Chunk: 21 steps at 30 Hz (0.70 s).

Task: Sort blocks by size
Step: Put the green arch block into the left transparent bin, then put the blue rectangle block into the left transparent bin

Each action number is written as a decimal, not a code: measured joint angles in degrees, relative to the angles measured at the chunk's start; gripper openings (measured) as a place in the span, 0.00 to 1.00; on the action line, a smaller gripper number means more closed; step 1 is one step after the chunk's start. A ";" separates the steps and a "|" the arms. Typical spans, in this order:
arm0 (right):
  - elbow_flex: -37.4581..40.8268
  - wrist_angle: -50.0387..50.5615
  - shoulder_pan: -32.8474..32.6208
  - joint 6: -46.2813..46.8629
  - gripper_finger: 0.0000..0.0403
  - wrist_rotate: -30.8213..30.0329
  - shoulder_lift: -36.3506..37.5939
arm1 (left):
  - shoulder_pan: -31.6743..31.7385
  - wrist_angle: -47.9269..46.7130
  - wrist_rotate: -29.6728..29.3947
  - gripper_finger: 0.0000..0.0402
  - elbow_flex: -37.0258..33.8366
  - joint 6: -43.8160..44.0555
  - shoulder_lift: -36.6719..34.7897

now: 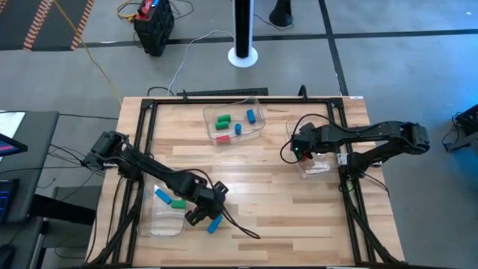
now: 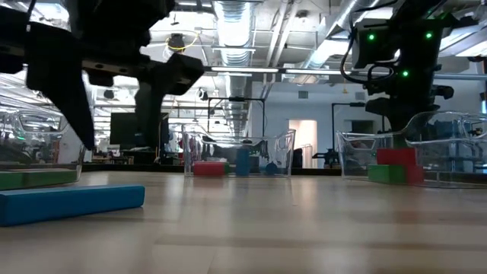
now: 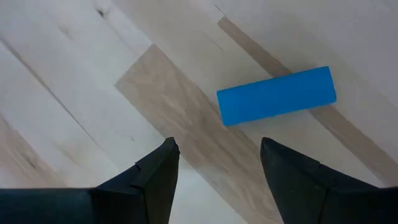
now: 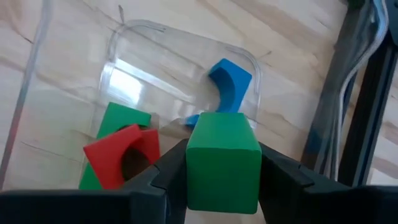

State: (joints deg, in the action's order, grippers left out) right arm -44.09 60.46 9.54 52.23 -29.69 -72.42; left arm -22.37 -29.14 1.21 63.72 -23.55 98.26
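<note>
1. At the counter's [image 1: 261, 209] left front I see a clear tray [image 1: 160, 220] holding a blue bar [image 1: 162, 196] and a green block [image 1: 178, 202].
2. My left gripper [image 1: 200, 212] hangs just right of that tray, jaws partly open with nothing in them. A long blue block [image 3: 276, 96] lies flat on the wood just ahead of its fingertips [image 3: 165, 163], untouched.
3. At the back centre, a second clear tray [image 1: 258, 128] holds small pieces: green [image 1: 222, 119], red [image 1: 222, 137] and two blue ones [image 1: 251, 115].
4. On the right, my right gripper [image 4: 222, 163] sits over a third clear tray [image 4: 124, 37], jaws pressed against both sides of a green cube [image 4: 222, 155].
5. Inside that tray lie a red block [image 4: 122, 154] resting on another green block [image 4: 118, 121], and a curved blue piece [image 4: 227, 84] near the corner.
</note>
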 joint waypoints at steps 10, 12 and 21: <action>0.01 -0.95 -0.15 -1.34 0.52 -0.04 0.00 | -0.02 -1.75 0.37 0.54 1.14 -2.37 0.08; 0.01 -1.00 -0.15 -1.37 0.55 -0.08 0.02 | 0.00 -2.24 1.23 0.54 1.14 -2.40 0.09; 0.01 -1.00 -0.15 -1.38 0.63 -0.13 0.02 | -0.04 -2.37 5.03 0.54 1.14 -3.95 0.08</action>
State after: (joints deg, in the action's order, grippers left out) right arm -44.07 59.46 9.39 50.85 -29.83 -72.40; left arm -22.41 -31.51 6.24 64.86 -27.50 98.35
